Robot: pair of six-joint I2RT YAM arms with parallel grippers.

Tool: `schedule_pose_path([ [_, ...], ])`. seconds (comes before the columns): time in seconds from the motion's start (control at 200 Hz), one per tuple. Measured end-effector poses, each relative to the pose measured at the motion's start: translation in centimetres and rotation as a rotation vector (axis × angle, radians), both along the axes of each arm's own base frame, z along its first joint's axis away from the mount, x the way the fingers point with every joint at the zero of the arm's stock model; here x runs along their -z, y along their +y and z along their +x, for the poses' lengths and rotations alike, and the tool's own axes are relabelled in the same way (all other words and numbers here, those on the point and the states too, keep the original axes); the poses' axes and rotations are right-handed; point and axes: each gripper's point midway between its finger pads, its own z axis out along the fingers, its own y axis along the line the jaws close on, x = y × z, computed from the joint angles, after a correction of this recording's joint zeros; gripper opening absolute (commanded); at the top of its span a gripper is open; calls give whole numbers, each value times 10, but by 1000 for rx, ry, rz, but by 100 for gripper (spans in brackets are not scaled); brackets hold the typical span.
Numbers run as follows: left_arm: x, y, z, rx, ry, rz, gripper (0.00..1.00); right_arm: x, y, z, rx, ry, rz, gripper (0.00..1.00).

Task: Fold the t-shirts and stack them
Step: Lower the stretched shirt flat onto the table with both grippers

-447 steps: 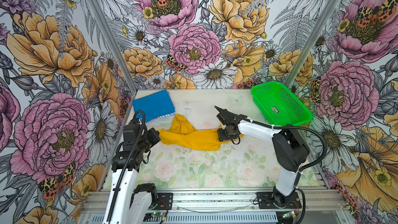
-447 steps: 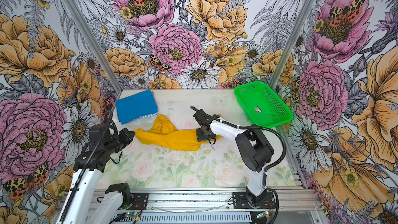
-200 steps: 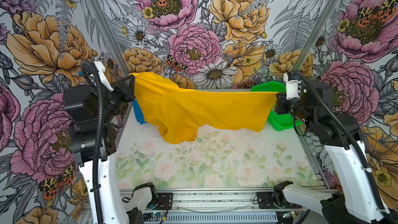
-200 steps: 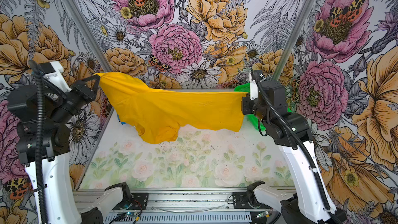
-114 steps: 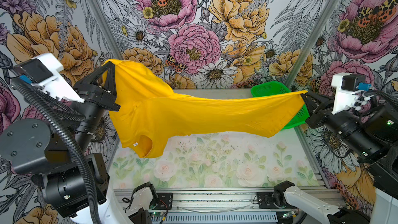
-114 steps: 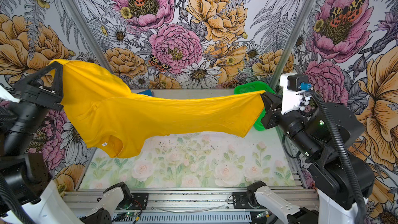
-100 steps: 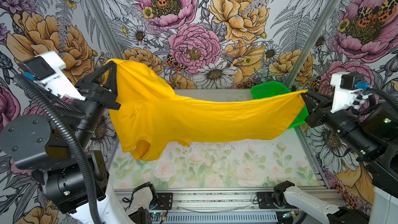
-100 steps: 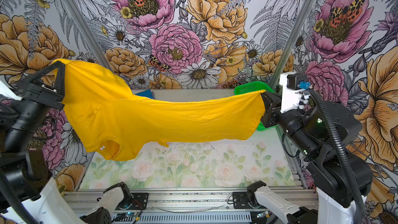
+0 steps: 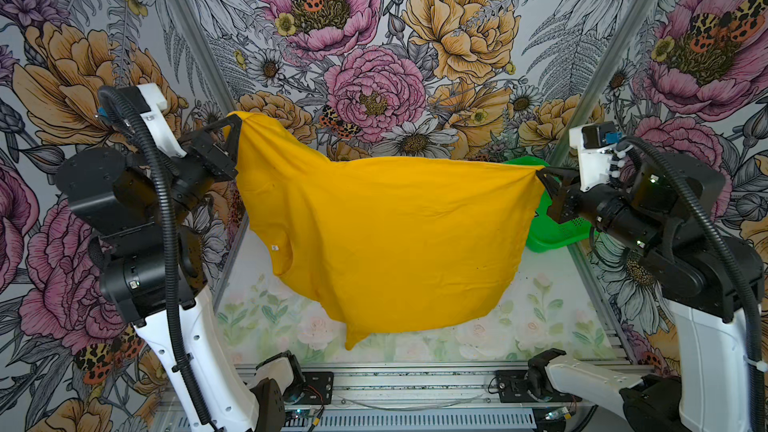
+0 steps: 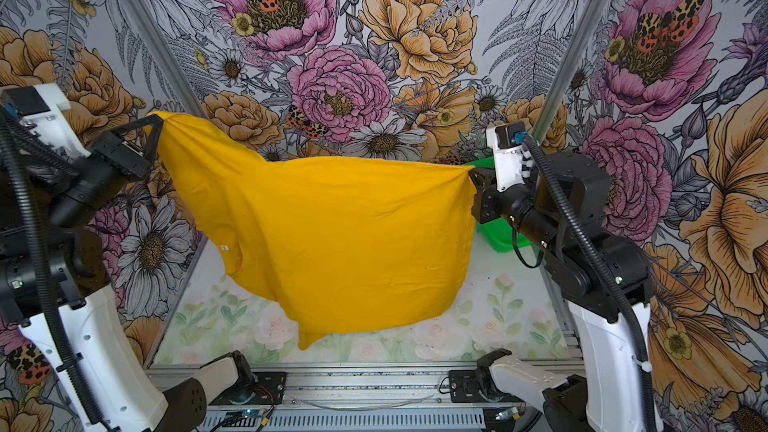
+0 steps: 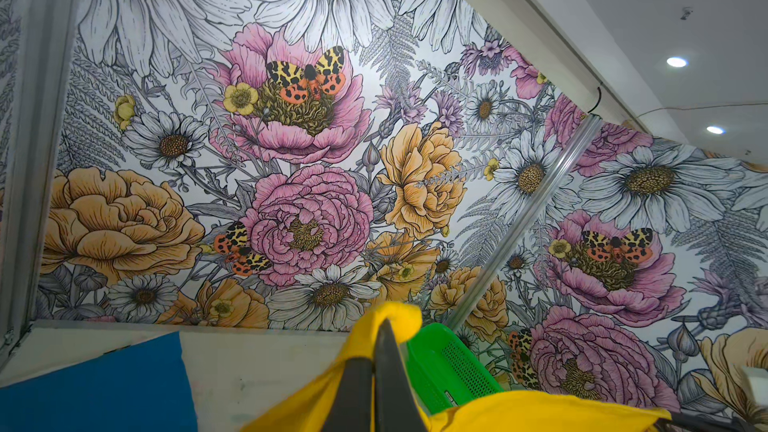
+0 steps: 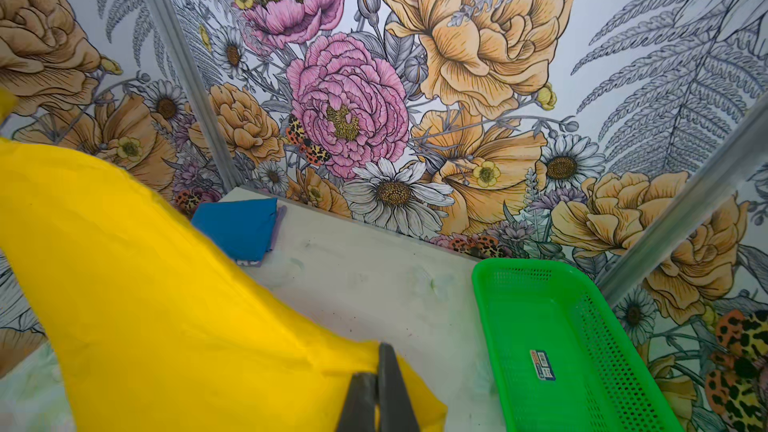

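Observation:
The mustard-yellow t-shirt hangs spread in the air between both arms in both top views, its lowest corner just above the table. My left gripper is shut on its upper left corner, held high; in the left wrist view the cloth wraps over that gripper. My right gripper is shut on the right corner, a little lower. The bright blue t-shirt lies folded at the table's back left corner, hidden behind the yellow one in both top views.
A bright green perforated basket sits at the back right of the table, just behind my right gripper. Floral walls close in three sides. The floral tabletop lies below the hanging shirt.
Both arms lifted the yellow shirt off the table and stretched it apart. Over the last half second both came down a little and the cloth dropped open into a wide hanging sheet.

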Motion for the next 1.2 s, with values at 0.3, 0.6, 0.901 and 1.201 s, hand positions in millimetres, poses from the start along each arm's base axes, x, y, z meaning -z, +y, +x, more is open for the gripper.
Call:
schedule_pose_path([
  [0.3, -43, -38, -94, -36, -234, 137, 0, -48, -4, -82, -141, -185, 94, 0],
  [0.6, -65, -46, -171, -5, -383, 184, 0, -76, 2, -123, -257, -251, 188, 0],
  [0.901, -76, -39, -208, 33, -472, 198, 0, -103, -17, -153, -215, -345, 257, 0],
  [1.201, -10, -51, -55, 64, -158, 237, 0, -31, -19, -45, 36, -90, 151, 0],
])
